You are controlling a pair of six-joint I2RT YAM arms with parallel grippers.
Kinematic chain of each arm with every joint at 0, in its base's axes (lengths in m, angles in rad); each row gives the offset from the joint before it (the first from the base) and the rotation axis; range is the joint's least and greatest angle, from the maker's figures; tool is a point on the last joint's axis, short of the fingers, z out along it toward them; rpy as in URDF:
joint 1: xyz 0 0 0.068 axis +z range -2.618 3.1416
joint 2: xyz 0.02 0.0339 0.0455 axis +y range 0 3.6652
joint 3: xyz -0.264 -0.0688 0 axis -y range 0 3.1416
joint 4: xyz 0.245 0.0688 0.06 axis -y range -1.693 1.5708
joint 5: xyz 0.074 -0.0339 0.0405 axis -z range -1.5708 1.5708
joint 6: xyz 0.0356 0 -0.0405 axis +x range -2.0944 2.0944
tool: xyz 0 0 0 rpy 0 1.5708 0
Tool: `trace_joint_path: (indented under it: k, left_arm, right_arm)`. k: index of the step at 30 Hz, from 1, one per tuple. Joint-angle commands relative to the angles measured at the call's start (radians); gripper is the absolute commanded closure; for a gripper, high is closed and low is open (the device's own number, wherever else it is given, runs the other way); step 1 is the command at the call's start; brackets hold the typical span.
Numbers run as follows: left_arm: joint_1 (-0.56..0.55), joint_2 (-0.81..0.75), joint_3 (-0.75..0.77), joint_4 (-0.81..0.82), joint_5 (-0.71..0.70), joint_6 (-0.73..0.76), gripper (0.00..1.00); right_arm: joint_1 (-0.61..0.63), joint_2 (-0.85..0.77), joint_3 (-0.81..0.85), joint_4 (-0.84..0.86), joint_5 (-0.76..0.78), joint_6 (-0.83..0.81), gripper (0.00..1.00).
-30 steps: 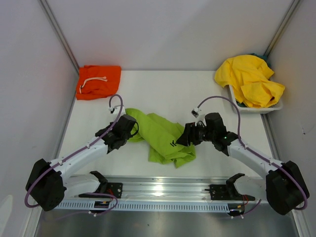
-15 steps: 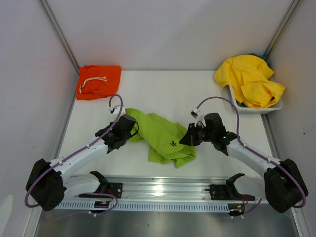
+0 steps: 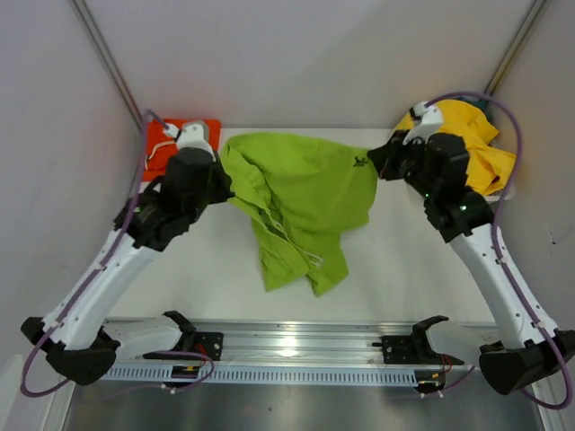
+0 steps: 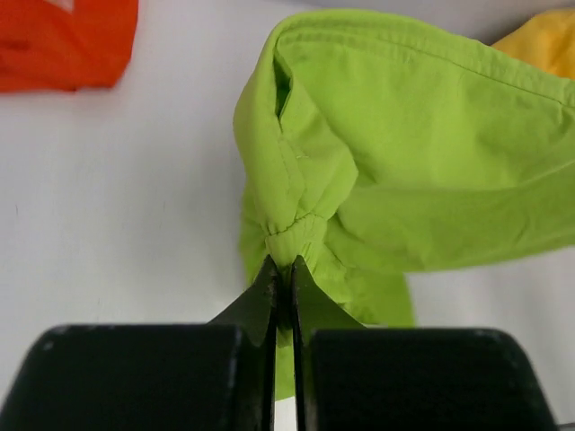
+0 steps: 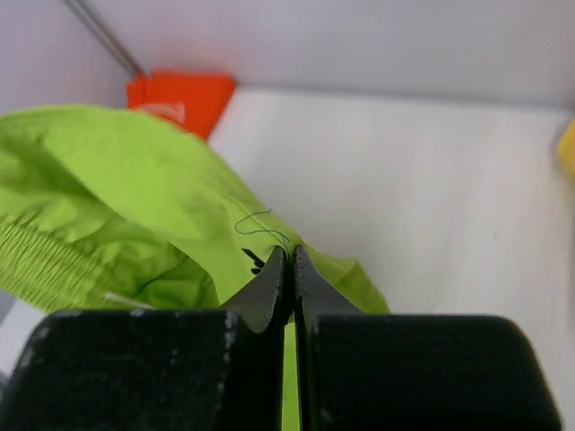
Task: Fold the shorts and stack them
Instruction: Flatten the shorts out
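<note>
The lime green shorts (image 3: 305, 193) hang stretched in the air between both arms, well above the table. My left gripper (image 3: 225, 190) is shut on a bunched corner of the lime green shorts (image 4: 377, 171) at their left end. My right gripper (image 3: 377, 164) is shut on the opposite edge of the lime green shorts (image 5: 117, 189), right beside the small dark logo (image 5: 254, 261). Loose lower parts droop down toward the table. The folded orange shorts (image 3: 193, 130) lie at the back left corner, partly hidden by my left arm. Yellow shorts (image 3: 476, 144) are heaped at the back right.
A white tray (image 3: 467, 199) at the back right holds the yellow heap. Grey walls close in the left, back and right sides. A metal rail (image 3: 296, 346) with the arm bases runs along the near edge.
Both arms have risen and swung apart toward the back, lifting the lime green shorts off the table and spreading them. The right gripper closed on the fabric beforehand.
</note>
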State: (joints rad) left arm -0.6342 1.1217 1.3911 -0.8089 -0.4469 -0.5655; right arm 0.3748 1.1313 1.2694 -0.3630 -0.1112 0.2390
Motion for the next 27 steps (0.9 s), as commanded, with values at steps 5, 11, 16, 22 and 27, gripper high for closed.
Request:
trace_joint_path:
  k: [5, 11, 16, 22, 27]
  left_arm:
    - [0.007, -0.130, 0.354, -0.098, 0.115, 0.249, 1.00]
    - [0.007, -0.287, 0.388, 0.016, 0.275, 0.378, 1.00]
    - [0.007, -0.320, 0.451, -0.009, 0.367, 0.415, 1.00]
    - [0.007, -0.197, 0.588, -0.102, 0.401, 0.398, 1.00]
    - [0.017, 0.033, 0.652, -0.142, 0.329, 0.363, 1.00]
  right_arm:
    - [-0.086, -0.059, 0.321, 0.042, -0.099, -0.035, 1.00]
    - [-0.086, -0.292, 0.331, 0.121, -0.093, -0.035, 1.00]
    - [-0.085, -0.422, 0.369, 0.119, -0.096, -0.035, 1.00]
    - [-0.076, -0.351, 0.513, -0.011, -0.043, -0.052, 1.00]
    - [-0.045, -0.195, 0.567, -0.063, 0.034, -0.107, 1.00]
